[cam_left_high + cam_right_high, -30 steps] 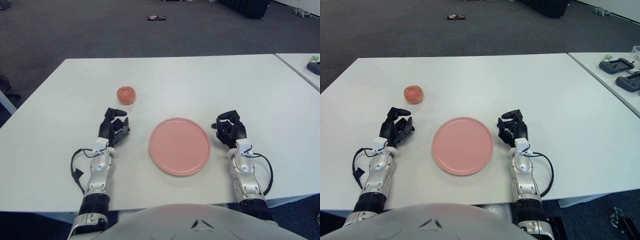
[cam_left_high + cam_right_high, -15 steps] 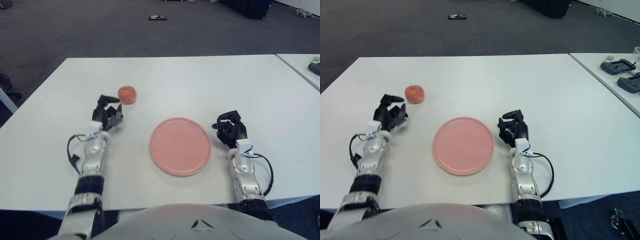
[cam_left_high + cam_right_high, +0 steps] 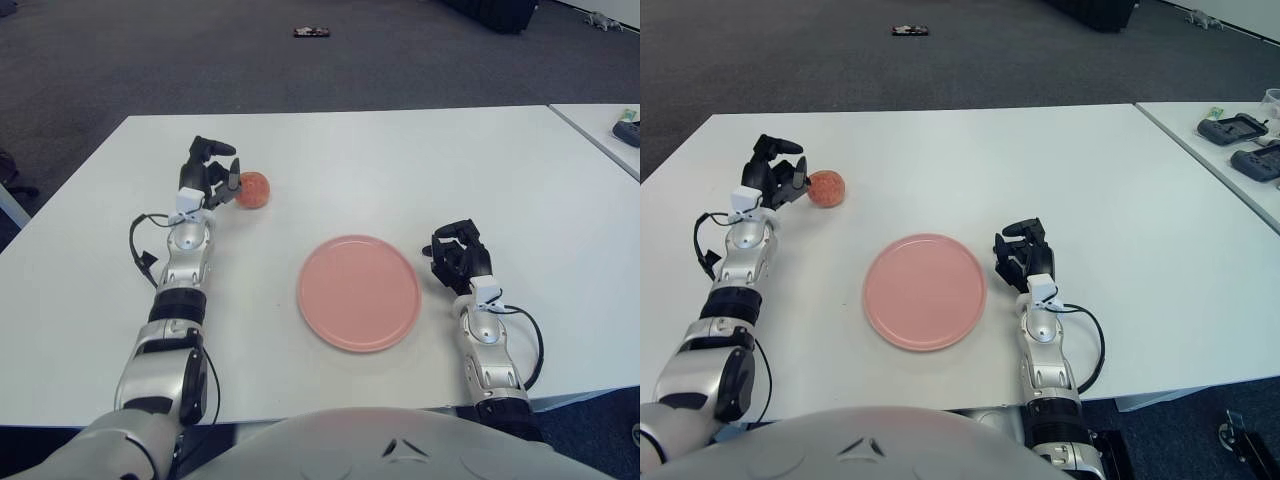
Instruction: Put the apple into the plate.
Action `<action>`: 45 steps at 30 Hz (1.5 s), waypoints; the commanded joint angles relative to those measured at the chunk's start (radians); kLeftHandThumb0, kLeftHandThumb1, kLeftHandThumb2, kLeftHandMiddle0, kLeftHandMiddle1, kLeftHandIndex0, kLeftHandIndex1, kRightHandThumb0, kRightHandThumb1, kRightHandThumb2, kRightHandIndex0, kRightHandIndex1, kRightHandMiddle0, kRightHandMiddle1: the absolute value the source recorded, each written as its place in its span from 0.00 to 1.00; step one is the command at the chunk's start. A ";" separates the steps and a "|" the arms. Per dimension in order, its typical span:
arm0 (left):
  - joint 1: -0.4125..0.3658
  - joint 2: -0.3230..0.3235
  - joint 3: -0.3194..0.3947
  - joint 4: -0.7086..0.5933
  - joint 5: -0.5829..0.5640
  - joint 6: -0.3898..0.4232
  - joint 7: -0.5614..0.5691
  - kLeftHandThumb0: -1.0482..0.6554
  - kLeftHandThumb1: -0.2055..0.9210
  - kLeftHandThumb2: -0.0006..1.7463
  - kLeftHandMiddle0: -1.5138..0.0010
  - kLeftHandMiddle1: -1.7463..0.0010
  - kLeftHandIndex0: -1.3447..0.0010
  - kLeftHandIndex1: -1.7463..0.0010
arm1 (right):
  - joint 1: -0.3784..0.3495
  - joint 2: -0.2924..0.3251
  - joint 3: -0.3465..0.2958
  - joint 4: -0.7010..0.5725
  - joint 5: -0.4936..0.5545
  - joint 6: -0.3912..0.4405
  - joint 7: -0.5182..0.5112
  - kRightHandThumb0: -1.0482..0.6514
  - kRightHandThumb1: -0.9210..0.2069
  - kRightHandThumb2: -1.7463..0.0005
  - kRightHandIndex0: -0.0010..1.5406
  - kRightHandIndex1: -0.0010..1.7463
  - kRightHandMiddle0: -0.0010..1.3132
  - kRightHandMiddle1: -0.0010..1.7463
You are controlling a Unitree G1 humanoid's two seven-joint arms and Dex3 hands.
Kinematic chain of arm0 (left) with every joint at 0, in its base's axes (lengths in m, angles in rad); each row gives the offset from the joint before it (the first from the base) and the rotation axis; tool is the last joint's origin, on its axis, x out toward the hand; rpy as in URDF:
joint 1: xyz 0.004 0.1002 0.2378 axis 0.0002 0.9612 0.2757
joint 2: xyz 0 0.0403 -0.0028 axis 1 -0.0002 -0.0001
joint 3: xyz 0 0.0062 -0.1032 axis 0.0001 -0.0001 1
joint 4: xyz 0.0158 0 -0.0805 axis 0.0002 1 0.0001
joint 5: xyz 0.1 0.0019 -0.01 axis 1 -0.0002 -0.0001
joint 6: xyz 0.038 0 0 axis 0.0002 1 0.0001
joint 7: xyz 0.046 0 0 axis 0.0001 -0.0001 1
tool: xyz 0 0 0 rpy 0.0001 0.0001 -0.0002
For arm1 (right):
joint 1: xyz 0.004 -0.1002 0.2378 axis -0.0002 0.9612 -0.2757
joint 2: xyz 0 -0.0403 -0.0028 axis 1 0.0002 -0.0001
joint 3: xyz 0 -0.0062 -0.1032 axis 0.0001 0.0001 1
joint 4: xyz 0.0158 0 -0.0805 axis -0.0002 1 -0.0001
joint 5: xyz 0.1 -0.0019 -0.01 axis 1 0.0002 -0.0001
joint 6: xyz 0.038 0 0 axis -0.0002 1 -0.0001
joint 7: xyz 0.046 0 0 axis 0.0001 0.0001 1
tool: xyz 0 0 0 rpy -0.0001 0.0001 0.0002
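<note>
Your left hand (image 3: 208, 175) is right next to the apple (image 3: 251, 190), near the bench's (image 3: 400, 160) far left corner. Its fingers are apart, not holding it. The pink plate (image 3: 359, 292) near the front edge has nothing on it. You must grab, carry and drop. Your right hand (image 3: 459, 258) sits beside the plate's right side, fingers curled.

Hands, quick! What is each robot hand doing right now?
Left hand: open, right beside the apple, not holding it.
Right hand: curled shut, holding nothing, to the right of the plate.
</note>
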 commanded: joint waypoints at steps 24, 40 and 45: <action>-0.353 0.245 -0.401 0.451 0.458 -0.067 0.023 0.13 0.93 0.29 1.00 0.75 1.00 0.61 | 0.000 -0.012 -0.015 0.052 0.010 -0.012 0.011 0.41 0.06 0.65 0.36 0.67 0.18 1.00; -0.410 0.257 -0.521 0.487 0.524 -0.067 -0.060 0.00 0.87 0.20 1.00 1.00 1.00 1.00 | 0.000 -0.011 -0.020 0.049 0.008 0.000 0.004 0.41 0.06 0.65 0.36 0.67 0.18 1.00; -0.419 0.234 -0.520 0.509 0.508 -0.043 -0.109 0.00 0.86 0.19 1.00 1.00 1.00 1.00 | 0.002 -0.011 -0.021 0.047 0.008 0.001 0.002 0.41 0.06 0.65 0.36 0.67 0.18 1.00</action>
